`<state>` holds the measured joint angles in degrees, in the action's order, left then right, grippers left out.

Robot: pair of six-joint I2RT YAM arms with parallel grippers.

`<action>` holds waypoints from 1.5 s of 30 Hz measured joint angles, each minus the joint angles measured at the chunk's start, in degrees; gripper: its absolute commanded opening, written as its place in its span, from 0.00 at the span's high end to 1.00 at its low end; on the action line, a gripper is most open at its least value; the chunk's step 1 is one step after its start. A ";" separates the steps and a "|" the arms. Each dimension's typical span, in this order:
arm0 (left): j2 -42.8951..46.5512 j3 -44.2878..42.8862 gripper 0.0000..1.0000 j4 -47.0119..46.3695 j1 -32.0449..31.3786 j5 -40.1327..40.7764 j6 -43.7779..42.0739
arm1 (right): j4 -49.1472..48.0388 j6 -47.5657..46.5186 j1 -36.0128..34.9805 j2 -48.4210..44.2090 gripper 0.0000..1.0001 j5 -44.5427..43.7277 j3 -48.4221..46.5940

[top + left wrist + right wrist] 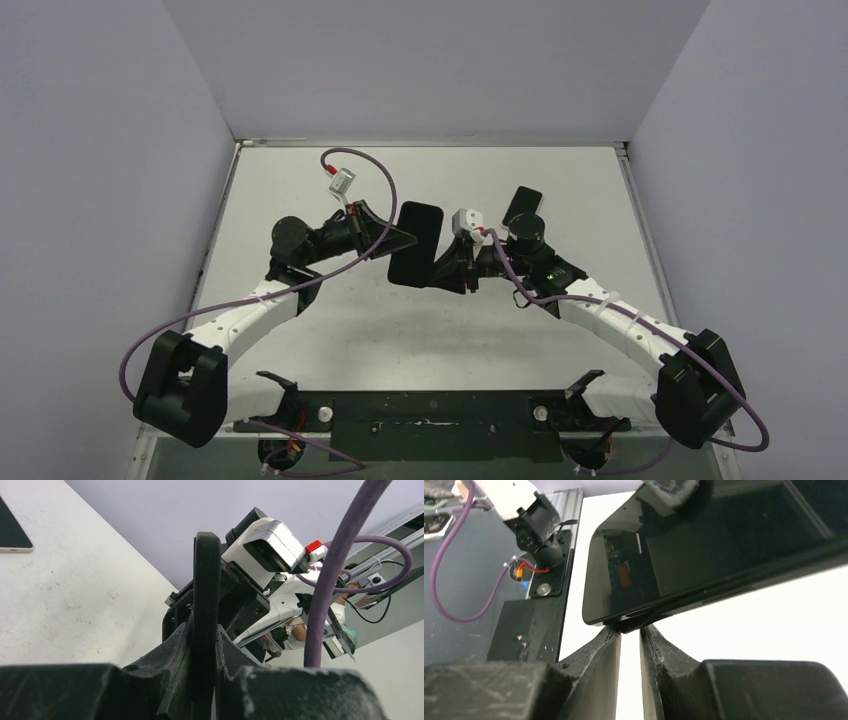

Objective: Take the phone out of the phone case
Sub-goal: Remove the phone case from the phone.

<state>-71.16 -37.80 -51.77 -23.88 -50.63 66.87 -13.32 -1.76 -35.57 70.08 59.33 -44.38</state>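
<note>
Holding: the phone case (416,240) was clamped edge-on by the left gripper (204,630) and was carried clear of the table (300,200), above its middle, between the two grippers.
Left pincer: clenched on the phone case; from the left wrist the black slab was seen edge-on between the two pads, with no gap showing on either side.
Right pincer: the right gripper (629,630) was set at the lower edge of the phone case, opposite the left one; its fingers stood almost together with the thin black lip nipped between the tips, so a grasp on that lip was judged.
Phone: the phone (704,545) was seen from the right wrist as a glossy dark screen seated inside the black rim; no corner was seen lifted out, though part of the rim was hidden.
Other device: a second flat dark device (521,206) with a pale edge was laid flat on the table, toward the far edge and right of the middle, near the right wrist; whether it had any part in the task could not be told.
Done: the phone case was raised off the table and was taken from two sides.
Left to do: the rim was not yet peeled back and the phone was not yet freed, so nearly the whole removal was judged outstanding.
Progress: judged early, at the point where the peeling grip was being secured.
</note>
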 measured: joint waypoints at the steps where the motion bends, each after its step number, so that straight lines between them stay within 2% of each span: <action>1: 0.00 0.04 1.00 -0.37 0.00 0.42 0.00 | -1.11 1.29 0.13 0.00 1.00 -0.87 0.48; 11: 0.00 1.90 1.00 -3.04 -0.02 5.09 0.11 | -10.82 15.56 1.14 0.09 0.92 -6.75 4.68; 20: 0.28 5.33 1.00 -6.54 -1.25 11.67 0.15 | -14.03 25.16 2.08 0.09 0.87 -11.30 6.62; 23: 0.33 6.86 1.00 -8.28 -1.66 14.10 0.46 | -13.77 25.99 2.16 0.09 0.80 -12.52 6.71; 29: 3.26 8.02 1.00 -2.89 -2.43 19.71 -0.04 | -14.10 26.12 2.45 -2.91 0.50 -17.64 8.26; 32: 5.77 9.05 1.00 -0.46 -3.48 23.02 0.28 | -14.69 26.67 2.60 -6.95 0.41 -21.57 10.99; 39: 7.48 11.37 1.00 2.95 -4.13 29.24 1.92 | -16.72 29.92 2.49 -13.53 0.37 -28.55 15.54; 45: 7.48 12.17 1.00 4.90 -3.61 30.99 1.81 | -17.20 34.75 2.03 -17.14 0.34 -32.92 15.63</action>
<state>-63.68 -25.63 -46.87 -27.49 -19.64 68.69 -30.52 32.99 -33.54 52.95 26.41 -28.75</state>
